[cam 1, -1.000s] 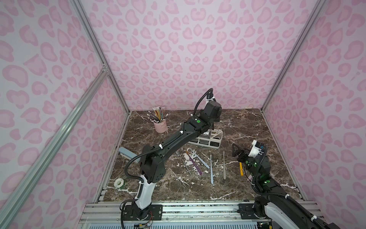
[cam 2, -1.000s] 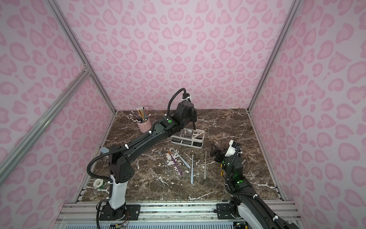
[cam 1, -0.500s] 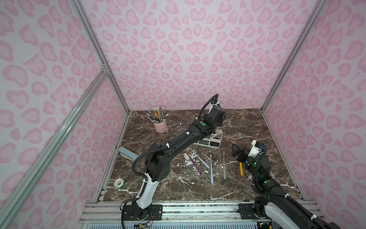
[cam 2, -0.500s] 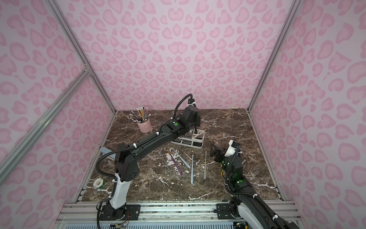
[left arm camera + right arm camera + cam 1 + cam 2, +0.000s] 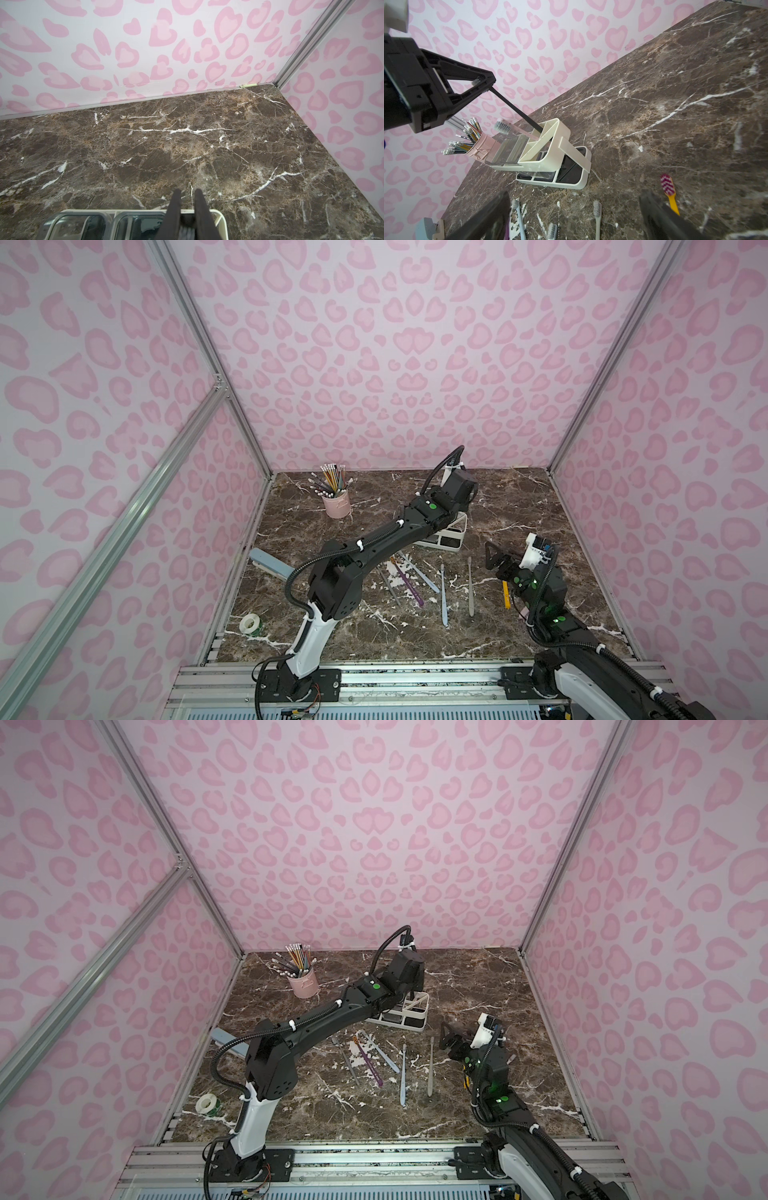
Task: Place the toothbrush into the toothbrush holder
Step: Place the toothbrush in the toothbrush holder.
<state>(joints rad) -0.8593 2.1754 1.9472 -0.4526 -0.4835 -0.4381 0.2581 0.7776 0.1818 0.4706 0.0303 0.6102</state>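
No legible text, brand, number or label in any view. Round pink plastic pencil cup (image 5: 483, 143), left of centre in the right wrist view, has a faint raised mark on its side, too blurred to read. Green round dot on the black left arm link (image 5: 432, 506) is plain, no lettering.
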